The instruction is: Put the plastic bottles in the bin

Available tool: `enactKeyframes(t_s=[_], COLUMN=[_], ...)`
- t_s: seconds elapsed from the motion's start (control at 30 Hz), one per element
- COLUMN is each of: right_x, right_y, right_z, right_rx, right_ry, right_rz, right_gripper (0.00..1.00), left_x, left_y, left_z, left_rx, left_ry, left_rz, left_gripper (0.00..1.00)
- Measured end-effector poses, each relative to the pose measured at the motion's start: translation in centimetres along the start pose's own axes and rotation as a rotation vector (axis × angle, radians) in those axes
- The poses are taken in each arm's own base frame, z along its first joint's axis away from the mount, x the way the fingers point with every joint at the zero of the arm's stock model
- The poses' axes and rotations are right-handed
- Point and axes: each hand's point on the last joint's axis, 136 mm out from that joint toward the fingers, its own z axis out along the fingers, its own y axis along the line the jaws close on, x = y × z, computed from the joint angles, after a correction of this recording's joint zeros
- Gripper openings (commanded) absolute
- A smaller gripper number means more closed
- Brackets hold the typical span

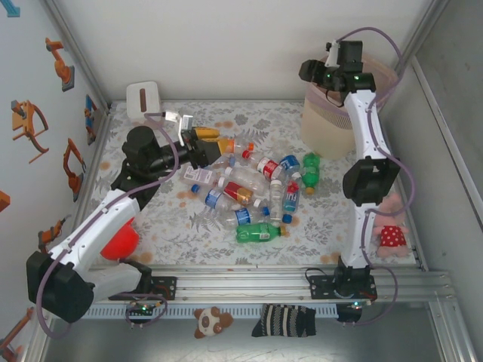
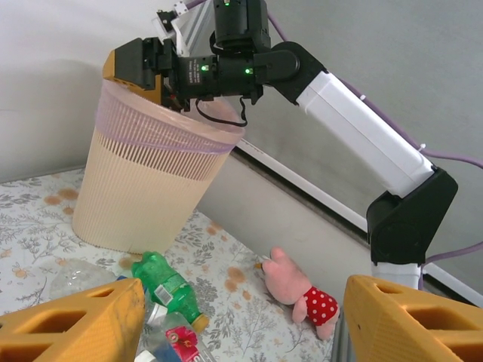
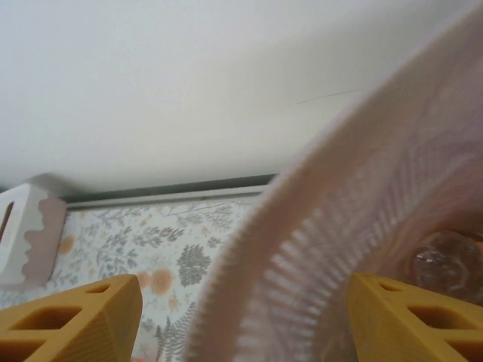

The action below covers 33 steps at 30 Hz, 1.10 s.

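Left gripper: we see its fingers spread wide, gripping nothing.
Right gripper: fingers parted, empty.
Bin: we find its rim just beyond the right fingers.
Plastic bottles: heaped just ahead of the left fingers.

text: none legible | plastic bottles: labels too small to read

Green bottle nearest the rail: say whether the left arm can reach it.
Probably yes: the green bottle lies uncovered at the near edge of the bottle pile, and the left end effector hovers open nearby.
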Motion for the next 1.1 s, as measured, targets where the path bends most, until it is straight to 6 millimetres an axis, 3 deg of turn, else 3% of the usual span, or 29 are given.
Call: enactKeyframes(t_s=[0.2, 0.57, 0.73, 0.8, 1.1], right_x=[1.2, 3.9, 5.1, 5.3, 4.2], right_y=[2.4, 4.7, 5.3, 5.3, 5.3], right_z=[0.1, -0.9, -2.2, -2.8, -6.5], right_rx=[-0.091, -0.212, -0.220, -0.208, -0.114], right_ry=[0.047, 0.150, 0.201, 0.212, 0.194], right_rz=[-0.083, -0.196, -0.247, -0.265, -0.336], right_gripper=[0.60, 0.53, 0.52, 0.47, 0.46], left_x=[0.0, 0.2, 0.2, 0.2, 0.3], left_y=[0.0, 0.1, 0.1, 0.1, 0.2], left_z=[0.0, 0.0, 0.0, 0.0, 0.1], left_rx=[0.000, -0.001, -0.001, -0.002, -0.002], left_ry=[0.000, 0.003, 0.003, 0.003, 0.007], left_rz=[-0.001, -0.007, -0.010, -0.011, -0.018], left_gripper=[0.69, 0.69, 0.69, 0.69, 0.68])
